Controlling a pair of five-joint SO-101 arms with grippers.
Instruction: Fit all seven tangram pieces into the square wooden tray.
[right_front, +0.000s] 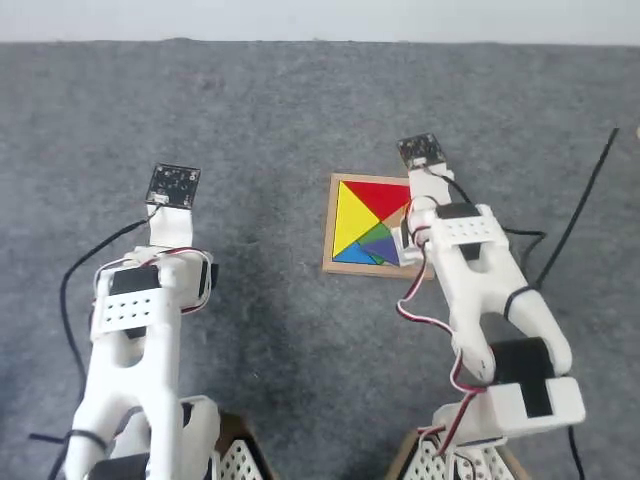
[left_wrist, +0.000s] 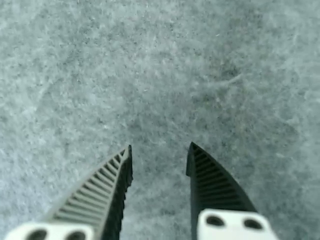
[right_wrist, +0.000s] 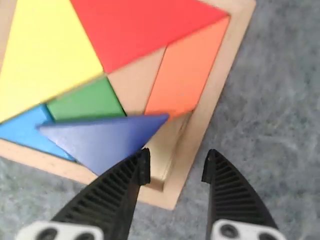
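Note:
The square wooden tray (right_wrist: 207, 100) holds a yellow triangle (right_wrist: 45, 55), a red triangle (right_wrist: 145, 30), an orange piece (right_wrist: 187, 70), a green piece, a blue piece and a wood-coloured piece. A purple triangle (right_wrist: 105, 137) lies tilted over the tray's near edge, partly on top of its neighbours. My right gripper (right_wrist: 175, 167) hangs open over the tray's near right corner, one fingertip (right_wrist: 140, 167) at the purple triangle's edge. In the high view the right arm (right_front: 460, 240) covers the tray's (right_front: 330, 225) right side. My left gripper (left_wrist: 160, 155) is open above bare carpet, far left of the tray.
Grey carpet (right_front: 270, 110) covers the whole table. A wood-coloured piece lies in the tray's middle, and a bare wooden patch shows in the corner under the right gripper. Black cables (right_front: 585, 190) trail to the right of the right arm.

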